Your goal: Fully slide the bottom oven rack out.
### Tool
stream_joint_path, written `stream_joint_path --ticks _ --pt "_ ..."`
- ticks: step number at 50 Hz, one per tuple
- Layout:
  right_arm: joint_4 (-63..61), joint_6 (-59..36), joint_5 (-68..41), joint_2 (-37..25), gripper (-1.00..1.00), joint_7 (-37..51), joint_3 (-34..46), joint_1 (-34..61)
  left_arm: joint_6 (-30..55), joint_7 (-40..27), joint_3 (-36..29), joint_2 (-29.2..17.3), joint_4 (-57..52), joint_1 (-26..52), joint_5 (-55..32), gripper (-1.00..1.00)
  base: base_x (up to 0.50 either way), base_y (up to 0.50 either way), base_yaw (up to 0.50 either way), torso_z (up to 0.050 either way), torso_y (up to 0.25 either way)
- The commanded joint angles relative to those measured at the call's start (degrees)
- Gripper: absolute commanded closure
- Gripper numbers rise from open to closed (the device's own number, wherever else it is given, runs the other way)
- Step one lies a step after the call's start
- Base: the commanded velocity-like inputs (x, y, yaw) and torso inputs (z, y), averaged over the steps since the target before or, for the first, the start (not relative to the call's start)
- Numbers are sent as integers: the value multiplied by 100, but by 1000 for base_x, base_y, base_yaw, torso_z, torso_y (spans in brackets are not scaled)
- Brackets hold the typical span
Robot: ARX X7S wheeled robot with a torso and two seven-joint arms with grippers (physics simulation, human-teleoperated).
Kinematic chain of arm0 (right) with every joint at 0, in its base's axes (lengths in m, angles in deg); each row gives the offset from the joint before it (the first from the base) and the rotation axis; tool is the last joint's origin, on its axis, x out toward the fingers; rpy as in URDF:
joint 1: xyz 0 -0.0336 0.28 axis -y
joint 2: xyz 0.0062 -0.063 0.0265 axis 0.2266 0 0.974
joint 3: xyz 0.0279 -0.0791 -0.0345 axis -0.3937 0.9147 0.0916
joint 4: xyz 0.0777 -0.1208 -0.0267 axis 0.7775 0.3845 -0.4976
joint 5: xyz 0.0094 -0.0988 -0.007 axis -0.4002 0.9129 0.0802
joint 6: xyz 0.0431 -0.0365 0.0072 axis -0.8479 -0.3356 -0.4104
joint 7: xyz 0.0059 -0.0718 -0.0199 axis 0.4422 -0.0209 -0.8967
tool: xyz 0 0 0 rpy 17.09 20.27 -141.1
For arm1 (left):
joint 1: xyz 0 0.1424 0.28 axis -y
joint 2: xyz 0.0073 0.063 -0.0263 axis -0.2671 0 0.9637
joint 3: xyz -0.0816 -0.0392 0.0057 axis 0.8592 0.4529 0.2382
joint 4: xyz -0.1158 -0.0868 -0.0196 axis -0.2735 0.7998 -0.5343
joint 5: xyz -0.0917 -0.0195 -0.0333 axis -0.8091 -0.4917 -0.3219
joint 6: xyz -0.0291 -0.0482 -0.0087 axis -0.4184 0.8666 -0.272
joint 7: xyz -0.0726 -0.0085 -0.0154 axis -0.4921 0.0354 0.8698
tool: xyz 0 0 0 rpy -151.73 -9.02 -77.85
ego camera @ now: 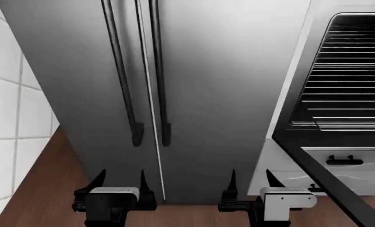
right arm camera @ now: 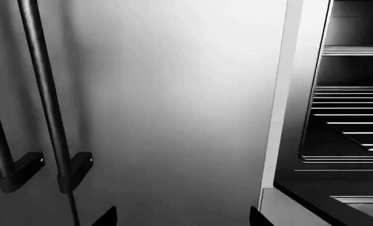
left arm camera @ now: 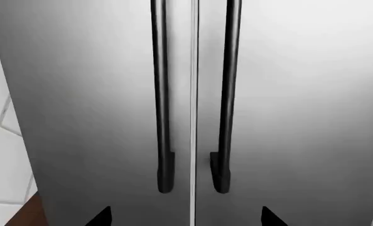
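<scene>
Approach step, judged. Left gripper [ego camera: 119, 187] and right gripper [ego camera: 249, 185] were seen spread wide, empty, facing the fridge [ego camera: 200, 94]. The bottom oven rack [ego camera: 352, 124] was lodged inside the oven [ego camera: 301, 90], door [ego camera: 326, 175] lowered. A rightward reposition was called for.

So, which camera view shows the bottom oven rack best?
The head view: the bottom oven rack shows there across much of its width, low in the open oven. The right wrist view catches only a part of it at the picture's edge. The left wrist view shows none, only the fridge.
</scene>
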Motion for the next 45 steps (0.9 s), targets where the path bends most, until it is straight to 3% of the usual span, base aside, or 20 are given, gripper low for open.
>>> stream_joint_path --ticks 1,10,17,19,24,31,36,41,43,45 --pt "24 38 -80 -91 -100 110 118 1 -61 -86 -120 -94 -3 -17 -84 -100 0 0 0 0 0" --pt "-21 40 -122 -258 -100 326 342 -29 -35 -187 -273 -250 -101 -62 -366 -100 0 0 0 0 0" --pt "-364 -235 -651 -323 -100 239 266 -35 321 -176 -388 -368 -525 -186 -525 -100 0 0 0 46 0" --pt "-743 -508 -609 -379 -100 304 323 -45 799 -249 -252 -391 -832 -174 -752 -100 0 0 0 50 0" --pt "-2104 -2227 -793 -524 -100 556 224 212 2604 -545 -124 -643 -2336 -48 -1002 -100 0 0 0 50 0" --pt "-3770 -4419 -1256 -787 -100 787 -50 671 5124 -899 252 -795 -3895 782 -1551 -100 0 0 0 50 0" --pt "-4853 -6051 -1828 -858 -100 896 -459 1192 7402 -913 863 -768 -4862 1732 -2391 -100 0 0 0 50 0" --pt "-5908 -8189 -2460 -887 -100 920 -1130 2204 8991 -1108 1702 -833 -5633 2920 -2954 -100 0 0 0 50 0" --pt "-5998 -8827 -3910 -1141 -100 1768 -1778 2728 8997 -2634 2346 -1330 -5096 3227 -4673 -100 0 0 0 50 0" --pt "-5760 -8995 -5628 -1584 -100 3241 -2384 3070 8975 -4353 2540 -1862 -4373 3678 -6392 -100 0 0 0 50 0"
